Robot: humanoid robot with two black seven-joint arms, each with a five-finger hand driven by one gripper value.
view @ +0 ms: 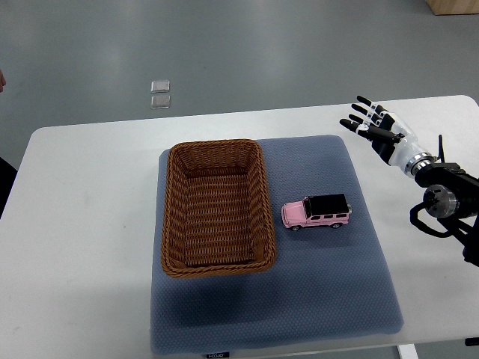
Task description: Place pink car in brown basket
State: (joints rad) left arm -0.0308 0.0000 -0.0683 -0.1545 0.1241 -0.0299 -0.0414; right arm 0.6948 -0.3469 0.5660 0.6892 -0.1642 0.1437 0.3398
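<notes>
A pink toy car (316,212) with a black roof stands on the blue-grey mat (329,284), just right of the brown wicker basket (171,217). The basket holds nothing. My right hand (372,123) hovers above the table's far right, beyond the mat's upper right corner and well away from the car. Its fingers are spread and hold nothing. The left arm does not show.
The mat lies on a white table (82,224) whose far edge runs behind the basket. Two small clear squares (160,94) lie on the grey floor beyond the table. A wooden box corner (453,6) shows at the top right.
</notes>
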